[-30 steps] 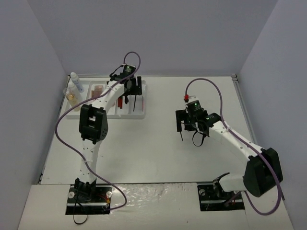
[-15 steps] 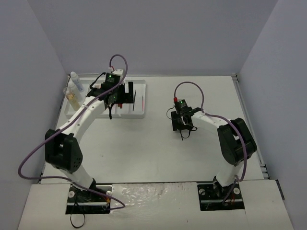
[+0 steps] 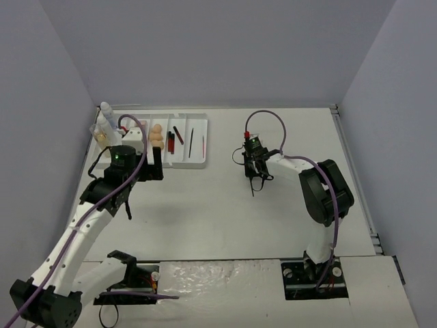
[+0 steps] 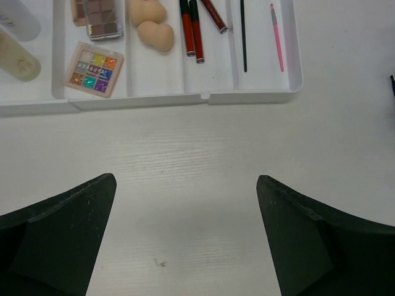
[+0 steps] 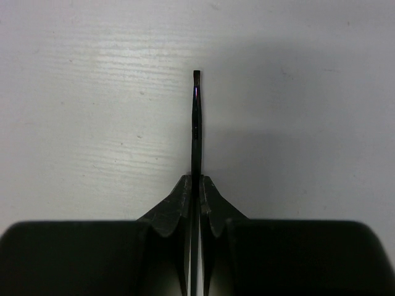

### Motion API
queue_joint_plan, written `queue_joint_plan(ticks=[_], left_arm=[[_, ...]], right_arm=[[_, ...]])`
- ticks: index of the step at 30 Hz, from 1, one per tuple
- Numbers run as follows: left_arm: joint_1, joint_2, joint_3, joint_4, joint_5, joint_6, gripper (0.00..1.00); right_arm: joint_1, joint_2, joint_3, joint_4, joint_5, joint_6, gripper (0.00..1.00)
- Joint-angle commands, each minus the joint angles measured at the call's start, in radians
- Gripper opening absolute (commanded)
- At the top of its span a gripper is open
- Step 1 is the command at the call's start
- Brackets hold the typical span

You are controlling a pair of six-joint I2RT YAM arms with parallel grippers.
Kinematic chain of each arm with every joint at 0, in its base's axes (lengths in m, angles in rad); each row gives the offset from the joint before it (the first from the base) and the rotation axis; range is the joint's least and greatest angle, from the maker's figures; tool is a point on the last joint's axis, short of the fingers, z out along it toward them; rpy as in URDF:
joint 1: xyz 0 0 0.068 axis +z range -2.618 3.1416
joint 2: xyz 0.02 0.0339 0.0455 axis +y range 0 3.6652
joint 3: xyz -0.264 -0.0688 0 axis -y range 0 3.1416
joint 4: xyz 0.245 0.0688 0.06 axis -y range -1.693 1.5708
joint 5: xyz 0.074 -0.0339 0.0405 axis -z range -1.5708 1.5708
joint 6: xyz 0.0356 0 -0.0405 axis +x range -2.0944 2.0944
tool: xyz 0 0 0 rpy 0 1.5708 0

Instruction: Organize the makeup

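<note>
The makeup lies mostly in the white tray: a colourful palette, a brown palette, three peach sponges, red pencils, a thin black pencil and a pink stick. White bottles and a tan tube stand at the tray's left end. My left gripper hangs open over bare table just in front of the tray. On the table's right half, my right gripper is shut on a thin black pencil that points forward over the table.
The grey walls enclose the white table on three sides. My left arm stretches along the left side and the right arm is folded on the right, with purple cables looping above both.
My left gripper has drawn back from over the tray to the table in front of it and opened wider. My right gripper has shut on the thin black pencil.
</note>
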Motion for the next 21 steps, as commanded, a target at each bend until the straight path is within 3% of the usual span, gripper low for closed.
queue_joint_plan(ticks=[1, 10, 21], left_arm=[[0.008, -0.125, -0.048, 0.018, -0.108, 0.037, 0.97], [0.008, -0.249, -0.157, 0.025, -0.173, 0.030, 0.97], [0.009, -0.246, -0.162, 0.033, -0.222, 0.039, 0.97]], right_arm=[[0.034, 0.074, 0.036, -0.041, -0.011, 0.025, 0.00], [0.084, 0.069, 0.377, -0.057, -0.098, 0.163, 0.00], [0.115, 0.383, 0.869, -0.048, -0.152, 0.263, 0.00]])
